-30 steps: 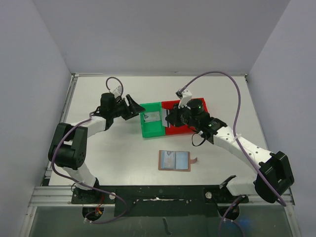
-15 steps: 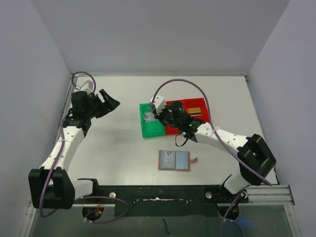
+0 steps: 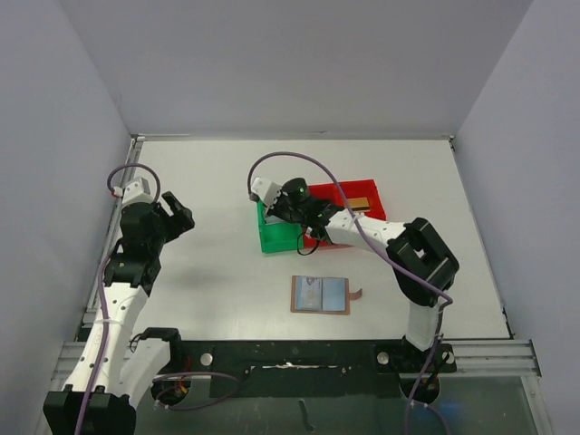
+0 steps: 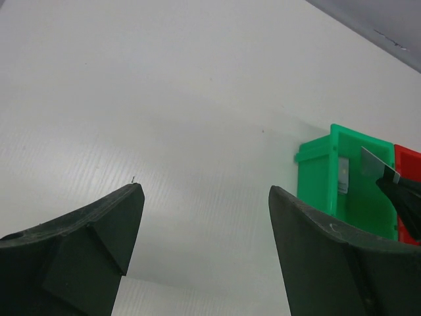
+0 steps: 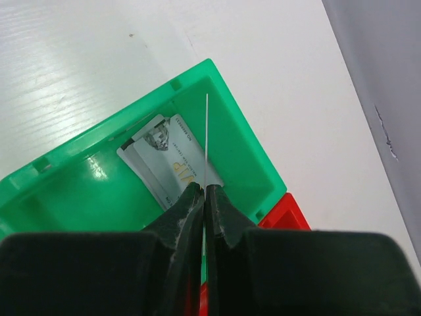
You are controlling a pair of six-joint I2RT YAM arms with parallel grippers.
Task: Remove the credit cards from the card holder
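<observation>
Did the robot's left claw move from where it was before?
Yes. The left claw sat right beside the green bin; now it has swung leftward, well away from it.

You look down on a white table (image 3: 227,272), its surface matte and evenly lit with only soft shadows. Plain pale lilac-grey walls box it in: the back wall (image 3: 290,63) at 12 o'clock, the left wall (image 3: 45,181) at 9, the right wall (image 3: 535,181) at 3. At 6 o'clock a black mounting strip (image 3: 299,353) runs along the near edge, with a silver aluminium rail (image 3: 82,361) at 7.
</observation>
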